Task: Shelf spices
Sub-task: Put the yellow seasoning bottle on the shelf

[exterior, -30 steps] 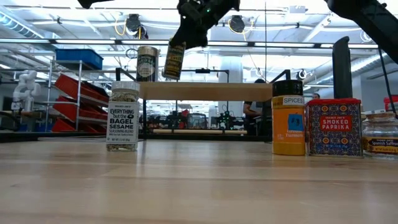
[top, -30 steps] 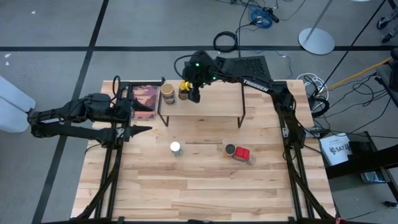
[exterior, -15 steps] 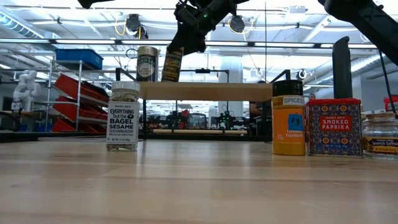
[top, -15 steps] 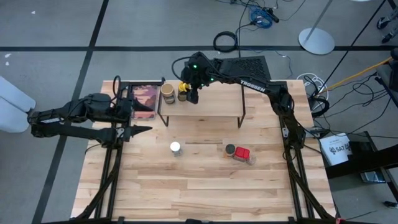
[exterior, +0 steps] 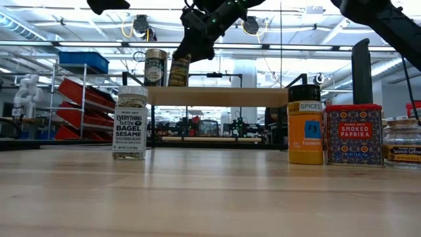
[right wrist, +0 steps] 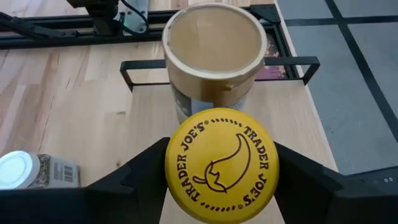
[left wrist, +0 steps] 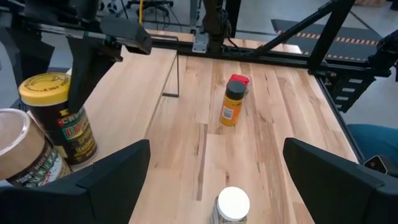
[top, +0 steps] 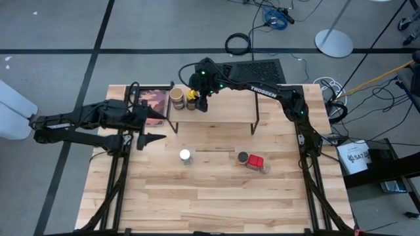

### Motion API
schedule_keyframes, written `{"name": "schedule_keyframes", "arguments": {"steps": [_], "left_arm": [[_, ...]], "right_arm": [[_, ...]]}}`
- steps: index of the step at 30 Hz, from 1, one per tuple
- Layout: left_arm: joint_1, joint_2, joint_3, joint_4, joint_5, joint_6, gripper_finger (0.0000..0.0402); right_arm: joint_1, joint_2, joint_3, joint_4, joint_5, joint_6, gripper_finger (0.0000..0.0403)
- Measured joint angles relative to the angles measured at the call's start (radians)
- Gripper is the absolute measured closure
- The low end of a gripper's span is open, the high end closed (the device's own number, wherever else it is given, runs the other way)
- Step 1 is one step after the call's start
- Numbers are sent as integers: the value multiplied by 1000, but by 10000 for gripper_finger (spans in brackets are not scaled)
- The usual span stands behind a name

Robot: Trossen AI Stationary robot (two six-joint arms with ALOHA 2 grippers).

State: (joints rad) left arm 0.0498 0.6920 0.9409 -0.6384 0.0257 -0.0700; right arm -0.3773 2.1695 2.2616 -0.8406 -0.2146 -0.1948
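Between the right gripper's [right wrist: 217, 180] two dark fingers [right wrist: 146, 171] sits the yellow-lidded jar [right wrist: 221, 165], clamped at its sides just below the lid, long axis upright or nearly so. Seen from the low camera, jar base at or just above the shelf [exterior: 217, 97] plank; contact not resolvable, slight lean possible. Jar placed at the left end of the shelf, just beside the tan jar [top: 176, 98], which stands upright on the plank toward the framed picture [top: 152, 101]; the two close, perhaps touching. Judgement: placement step nearly complete; coming move hinges on the narrow gap to the tan jar, so jaws should part and lift straight up along the jar's axis, no sideways drift toward the tan jar. Risk: nudging the neighbour off the plank end. Forward of the shelf on the table [top: 197, 196]: white-lidded jar [top: 185, 155] nearest the shelf's left legs; dark-lidded orange jar [top: 243, 158], red box [top: 255, 161] and a small jar [exterior: 402, 145] grouped forward of the right legs. Left of the shelf, high over the table, the left gripper [top: 146, 128] waits with jaws spread wide, empty, nearer to the white-lidded jar than the right arm.
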Motion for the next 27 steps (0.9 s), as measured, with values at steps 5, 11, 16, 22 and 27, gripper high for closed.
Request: {"name": "schedule_keyframes", "arguments": {"steps": [5, 11, 16, 22, 27], "left_arm": [[0, 0, 0, 1, 0, 2, 24], [0, 0, 0, 1, 0, 4, 24], [0, 1, 0, 1, 0, 4, 24], [0, 1, 0, 1, 0, -1, 24], [0, 1, 0, 1, 0, -10, 24]], "right_arm": [[-1, 5, 0, 7, 1, -4, 167], [-1, 7, 0, 4, 5, -8, 139], [-1, 7, 0, 12, 9, -30, 131], [-1, 5, 0, 30, 9, -49, 131], [-1, -3, 0, 28, 15, -61, 131]]}}
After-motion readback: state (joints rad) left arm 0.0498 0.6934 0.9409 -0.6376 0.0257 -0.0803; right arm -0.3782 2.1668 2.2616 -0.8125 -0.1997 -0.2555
